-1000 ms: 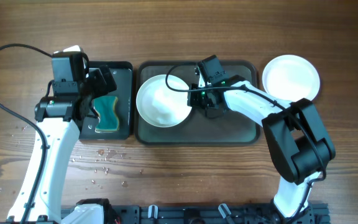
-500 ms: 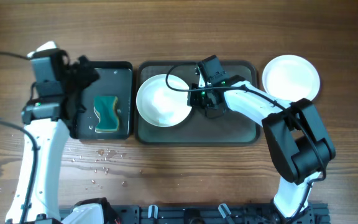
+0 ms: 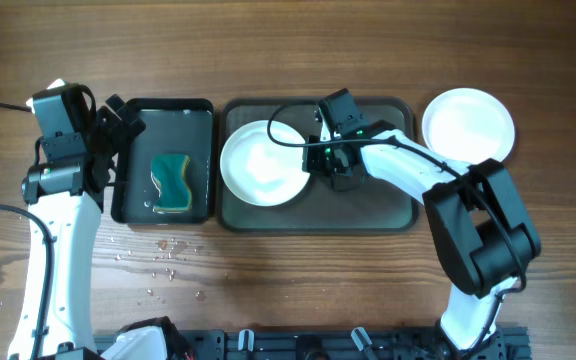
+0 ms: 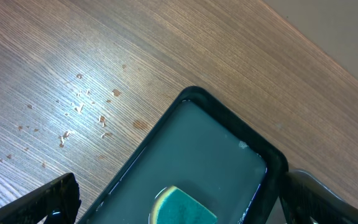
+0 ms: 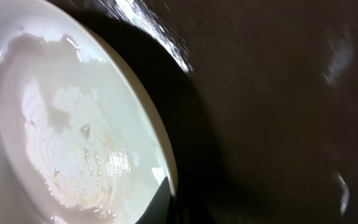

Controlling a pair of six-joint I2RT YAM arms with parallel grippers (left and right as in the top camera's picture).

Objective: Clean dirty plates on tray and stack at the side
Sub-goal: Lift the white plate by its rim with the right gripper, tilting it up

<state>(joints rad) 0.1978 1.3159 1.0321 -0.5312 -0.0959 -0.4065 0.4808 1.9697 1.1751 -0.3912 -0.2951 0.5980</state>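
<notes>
- Now my right jaws are clenched on the right rim of the wet plate (image 3: 258, 165), one dark fingertip (image 5: 161, 200) showing against its white edge in my right wrist view.
- That plate sits in the left half of the grey-green tray (image 3: 378, 200); its bowl is glossy with water, and I cannot make out any black smear on it.
- 1 more white plate, the second plate (image 3: 468, 123), lies on the desk (image 3: 298, 50) just beside the tray's right end, near its far corner.
- My left jaws are released and spread wide, empty, at the left edge of the small black tray (image 3: 168, 102); that tray's corner shows between my 2 fingers (image 4: 48, 202).
- Inside the black tray a teal sponge (image 3: 173, 180) lies in shallow water.
- Scattered droplets (image 3: 163, 250) dot the desk in front of the black tray.
</notes>
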